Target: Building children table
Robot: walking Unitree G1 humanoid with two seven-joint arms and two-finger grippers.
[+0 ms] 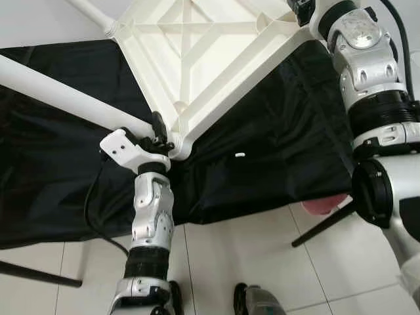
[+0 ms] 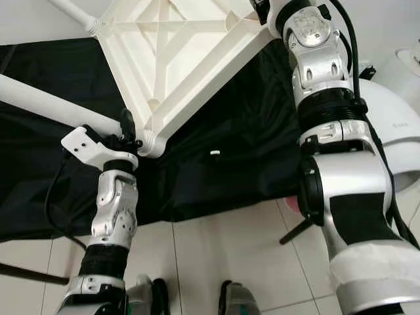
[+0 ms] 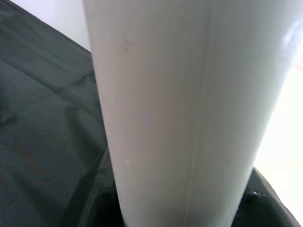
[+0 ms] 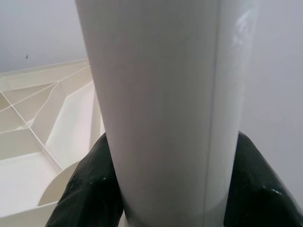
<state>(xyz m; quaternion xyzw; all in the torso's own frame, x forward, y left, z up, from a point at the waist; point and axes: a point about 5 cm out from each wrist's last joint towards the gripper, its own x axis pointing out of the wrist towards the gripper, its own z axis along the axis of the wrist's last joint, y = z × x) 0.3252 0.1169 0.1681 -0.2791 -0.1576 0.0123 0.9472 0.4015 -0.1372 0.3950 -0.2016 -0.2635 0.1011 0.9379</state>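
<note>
The white plastic tabletop (image 1: 197, 59) is upside down over a black cloth, its ribbed underside facing me. A white table leg (image 1: 59, 95) runs left from the near corner socket (image 1: 177, 147). My left gripper (image 1: 159, 131) is shut on that leg right at the socket; the left wrist view has the leg (image 3: 184, 113) close up. Another leg (image 1: 92, 13) sticks out at the far left corner. At the top right corner, my right gripper (image 1: 300, 12) is shut on a third leg (image 4: 161, 104), with black fingers (image 4: 90, 189) on both sides of it.
The black cloth (image 1: 275, 144) covers a work table under the tabletop, and a small white piece (image 1: 239, 155) lies on it. Black stand legs (image 1: 321, 226) cross the white tiles. A pink object (image 1: 321, 207) peeks out at the cloth's edge. A white round appliance (image 2: 394, 131) stands at right.
</note>
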